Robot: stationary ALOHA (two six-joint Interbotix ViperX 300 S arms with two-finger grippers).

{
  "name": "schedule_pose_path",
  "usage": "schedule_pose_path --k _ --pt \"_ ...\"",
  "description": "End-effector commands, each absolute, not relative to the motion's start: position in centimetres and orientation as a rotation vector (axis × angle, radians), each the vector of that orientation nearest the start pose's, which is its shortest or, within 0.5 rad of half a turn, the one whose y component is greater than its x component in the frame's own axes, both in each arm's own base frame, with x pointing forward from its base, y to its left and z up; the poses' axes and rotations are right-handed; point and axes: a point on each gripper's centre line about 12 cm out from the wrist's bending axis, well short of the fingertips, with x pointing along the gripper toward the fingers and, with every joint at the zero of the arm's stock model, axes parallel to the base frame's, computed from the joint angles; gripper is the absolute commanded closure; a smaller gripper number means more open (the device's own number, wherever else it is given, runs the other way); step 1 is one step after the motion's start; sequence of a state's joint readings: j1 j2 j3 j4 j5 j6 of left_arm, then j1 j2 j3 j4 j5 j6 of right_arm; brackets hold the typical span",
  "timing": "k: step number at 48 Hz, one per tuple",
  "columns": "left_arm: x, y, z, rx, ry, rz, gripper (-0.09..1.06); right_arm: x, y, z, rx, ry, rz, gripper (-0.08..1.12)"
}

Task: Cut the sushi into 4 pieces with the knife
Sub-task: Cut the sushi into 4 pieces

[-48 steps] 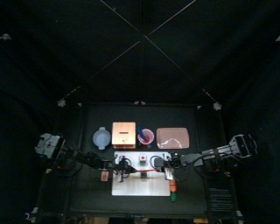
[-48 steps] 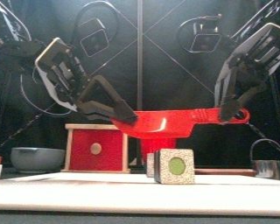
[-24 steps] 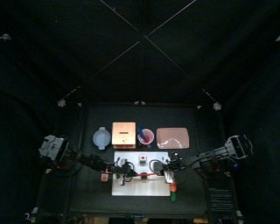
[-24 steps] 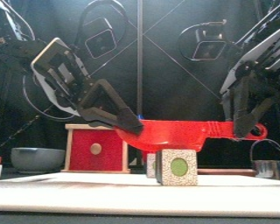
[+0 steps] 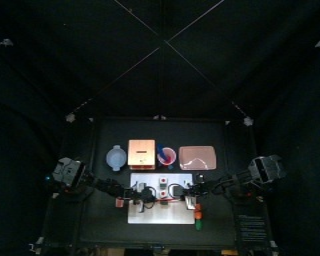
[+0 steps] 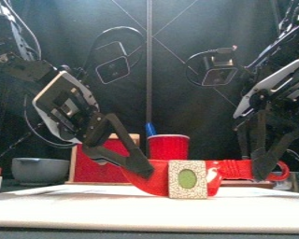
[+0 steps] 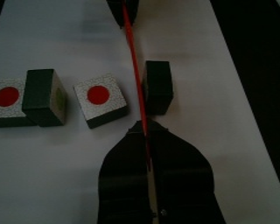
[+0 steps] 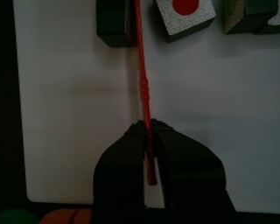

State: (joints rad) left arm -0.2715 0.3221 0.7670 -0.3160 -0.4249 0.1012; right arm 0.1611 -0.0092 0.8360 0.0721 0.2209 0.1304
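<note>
The red toy knife (image 6: 235, 172) is held at both ends, low over the white cutting board (image 5: 156, 213). My left gripper (image 6: 130, 164) is shut on its blade tip and my right gripper (image 6: 261, 161) is shut on its handle. A sushi block (image 6: 187, 178) with a pale face and round centre stands in front of the blade. In the left wrist view the knife (image 7: 132, 70) runs edge-on between a single dark block (image 7: 157, 86) and three other pieces (image 7: 101, 101), (image 7: 25, 96). The right wrist view shows the same blade (image 8: 143, 79) beside the dark block (image 8: 113, 22).
Behind the board stand the wooden box with a red drawer front (image 6: 102, 157), the blue-grey bowl (image 6: 40, 169), the red cup (image 6: 168, 147) and the pink tray (image 5: 198, 157). Both arms reach in low from the sides.
Both grippers have come down with the knife, from above the sushi to board level. The blade now sits among the sushi blocks.
</note>
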Motion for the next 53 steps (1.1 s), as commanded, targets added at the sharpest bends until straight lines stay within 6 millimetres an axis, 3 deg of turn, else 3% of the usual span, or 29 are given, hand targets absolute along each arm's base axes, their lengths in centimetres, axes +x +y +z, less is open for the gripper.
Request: schedule_pose_path --k 1,10,28,36,43,46,53 --pt "35.9 -7.8 2.4 -0.024 0.782 -0.054 0.79 31.3 4.9 9.3 0.101 1.092 0.042 0.93" --pt "35.8 -5.1 2.9 -0.048 0.777 0.01 0.79 31.4 3.5 10.4 0.094 1.057 0.019 0.93" --pt "35.8 -4.5 6.4 -0.04 0.701 -0.008 0.74 31.6 3.8 12.3 0.091 1.011 0.032 0.93" --pt "36.1 -5.6 8.4 -0.016 0.665 -0.061 0.46 31.0 3.9 13.3 0.093 1.017 0.038 0.92" --pt "35.7 -5.6 10.8 -0.022 0.624 -0.07 0.18 28.9 4.0 14.4 0.097 1.083 0.038 0.92" --pt "35.3 -5.3 11.9 -0.027 0.597 -0.067 0.13 27.9 3.9 15.0 0.104 1.079 0.039 0.92" --pt "33.9 -5.0 13.8 -0.035 0.548 -0.067 0.12 25.3 3.9 16.3 0.176 1.062 0.039 0.92"
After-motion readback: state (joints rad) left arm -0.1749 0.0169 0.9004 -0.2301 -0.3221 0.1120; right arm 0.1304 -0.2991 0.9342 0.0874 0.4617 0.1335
